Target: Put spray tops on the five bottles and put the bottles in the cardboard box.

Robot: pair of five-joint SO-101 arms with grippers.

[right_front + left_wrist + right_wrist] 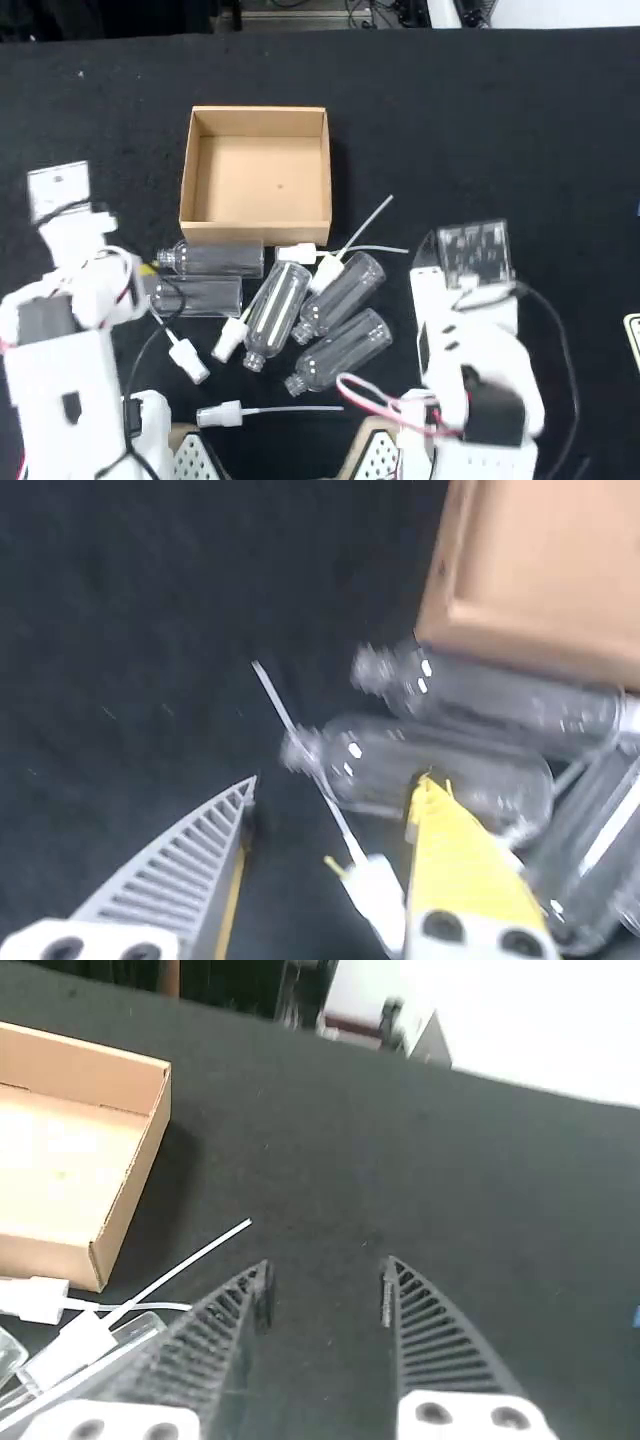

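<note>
The cardboard box (256,120) can be entered from above. Its near wall is hemmed by lying bottles (275,300) and loose spray tops (220,413). Wide passage is offered by the surface (500,130) behind and beside the box.

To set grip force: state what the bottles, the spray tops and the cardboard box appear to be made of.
Bottles: clear and glossy, the dark table showing through, with bright glints; probably plastic, though glass can't be excluded. Spray tops: opaque white, smooth, likely moulded plastic. Cardboard box: plain brown matte cardboard with thin folded walls.
</note>
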